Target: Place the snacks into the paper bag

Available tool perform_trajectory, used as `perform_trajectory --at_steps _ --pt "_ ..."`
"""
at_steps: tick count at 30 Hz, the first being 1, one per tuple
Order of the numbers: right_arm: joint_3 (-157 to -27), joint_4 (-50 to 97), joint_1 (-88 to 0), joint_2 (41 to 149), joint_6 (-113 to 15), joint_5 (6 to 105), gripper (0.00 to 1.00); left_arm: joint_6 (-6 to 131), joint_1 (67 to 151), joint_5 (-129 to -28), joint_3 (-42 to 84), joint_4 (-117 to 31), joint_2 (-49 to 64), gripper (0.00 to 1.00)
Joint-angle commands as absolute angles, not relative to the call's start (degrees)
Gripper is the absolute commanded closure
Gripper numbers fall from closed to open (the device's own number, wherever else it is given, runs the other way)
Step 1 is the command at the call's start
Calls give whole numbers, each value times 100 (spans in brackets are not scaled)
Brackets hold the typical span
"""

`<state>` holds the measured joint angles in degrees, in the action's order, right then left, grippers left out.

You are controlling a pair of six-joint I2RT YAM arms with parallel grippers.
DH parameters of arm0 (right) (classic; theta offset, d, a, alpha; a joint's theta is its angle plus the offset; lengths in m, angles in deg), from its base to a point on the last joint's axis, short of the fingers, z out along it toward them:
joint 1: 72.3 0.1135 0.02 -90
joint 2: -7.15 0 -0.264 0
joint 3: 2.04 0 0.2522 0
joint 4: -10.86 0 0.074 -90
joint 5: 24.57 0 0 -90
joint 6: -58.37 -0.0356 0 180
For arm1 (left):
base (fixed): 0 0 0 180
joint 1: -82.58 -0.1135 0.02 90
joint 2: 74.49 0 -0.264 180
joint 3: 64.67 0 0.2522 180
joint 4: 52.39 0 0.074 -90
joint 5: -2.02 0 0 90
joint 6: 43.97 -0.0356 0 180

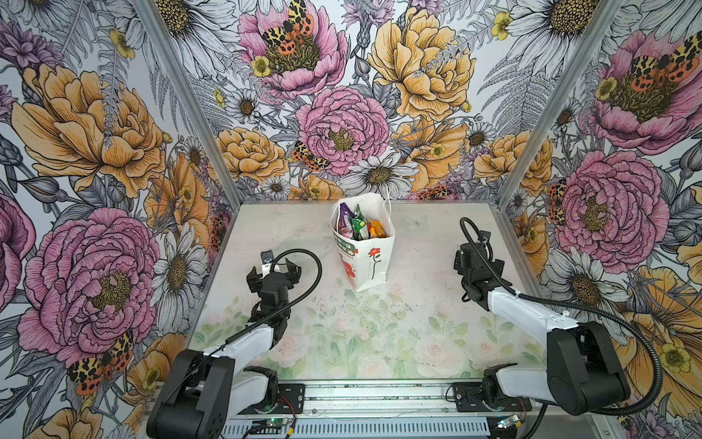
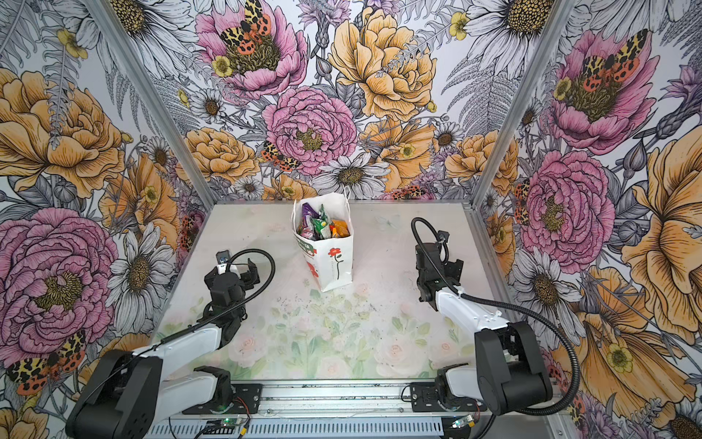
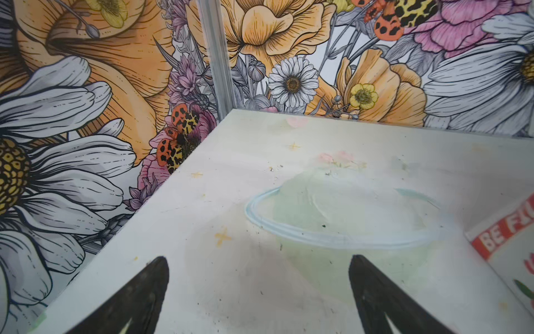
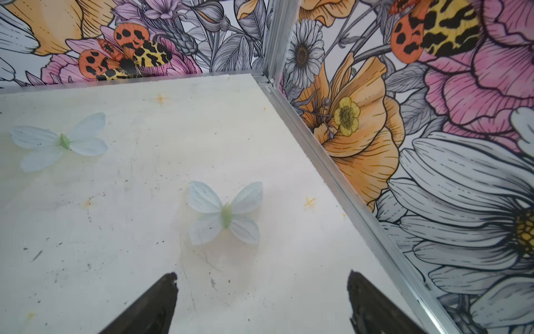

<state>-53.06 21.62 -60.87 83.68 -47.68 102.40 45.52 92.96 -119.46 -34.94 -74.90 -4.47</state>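
Several crinkly snacks point(image 1: 357, 226), purple, green, orange, stand inside white flower-printed paper bag point(image 1: 374, 266). Left gripper point(image 3: 257, 260) left of bag, right gripper point(image 4: 261, 274) right of bag, both clear of it, jaws spread, empty.

The left arm point(image 1: 247, 340) is reaching forward from its base, elbow folded, its white forearm rising to a black wrist that is tipping the left gripper point(image 1: 274, 266) forward and a little downward. Its jaws are standing wide apart and are gripping nothing; in the left wrist view both dark fingertips point(image 3: 157, 269) are showing bare. The right arm point(image 1: 532, 311) is stretching in from its own side, forearm slanting toward the middle. The right gripper point(image 4: 263, 276) is gaping too, empty, its fingers point(image 4: 361, 289) well apart.
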Motion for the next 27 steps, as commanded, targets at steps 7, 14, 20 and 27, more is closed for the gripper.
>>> perform_trajectory --at_steps 7,14,20,27 --pt "-4728 -363 -6126 9116 -3620 10014 6 4278 8476 -10156 -2860 -7925 319 1" --pt "-4236 -1689 -6378 9282 -3254 9376 3 4447 8261 -9191 -3214 -9229 931 2" --pt "-4024 -1972 -6648 9223 -3419 8860 3 4705 8124 -9418 -2996 -9428 1460 1" --pt "-3731 -2761 -7164 9543 -3760 8156 3 4716 8107 -9377 -2990 -9339 1424 1"
